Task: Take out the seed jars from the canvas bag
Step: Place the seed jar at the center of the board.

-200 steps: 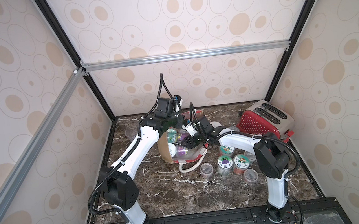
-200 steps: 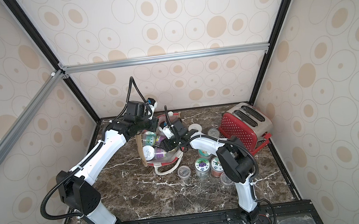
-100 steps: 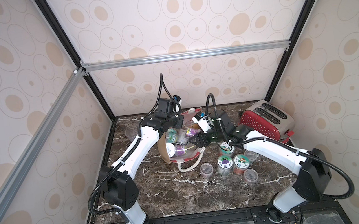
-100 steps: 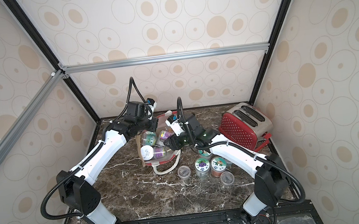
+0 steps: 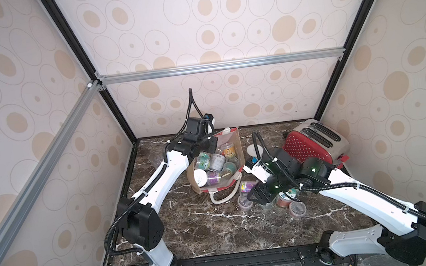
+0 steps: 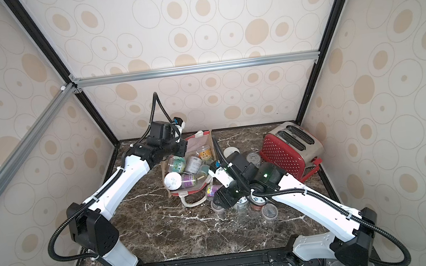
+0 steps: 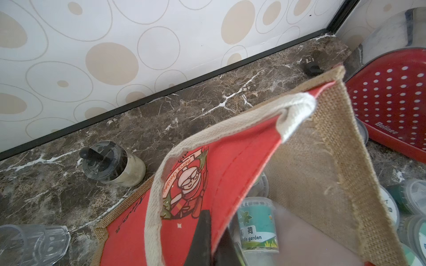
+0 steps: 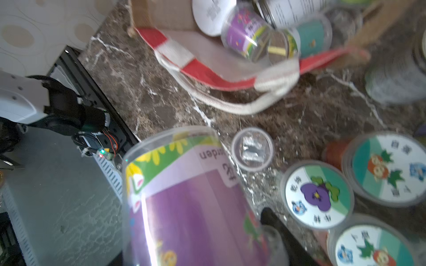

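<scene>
The job looks somewhere near halfway. The canvas bag (image 5: 238, 150) lies tipped on its side toward the back of the tabletop (image 5: 204, 230), with its mouth gaping. A heap of seed jars (image 5: 216, 163) is left inside: I count roughly seven, among them a white-lidded jar (image 5: 200, 177) at the rim and a yellow-labelled jar (image 5: 229, 150) deeper in. Outside, just beside the bag's white rope handle (image 5: 224, 196), a small group is already set down: a tiny clear-lidded cup (image 8: 252, 149), a jar with a purple-flower sticker lid (image 8: 317, 195), and two jars with leaf-sticker lids (image 8: 387, 168) next to it. A few more stand nearer the red toaster (image 5: 306, 145).

The left fingers (image 7: 204, 232) are clenched tight on the bag's red side panel, just beside the woven handle band, propping the mouth up and open.

The right fingers (image 8: 274, 223) stand partly open around a purple-labelled jar (image 8: 184, 202), gripping its clear wall. That jar is clear of the bag, close to the handle and the set-down group. Its base does not touch the tabletop.
</scene>
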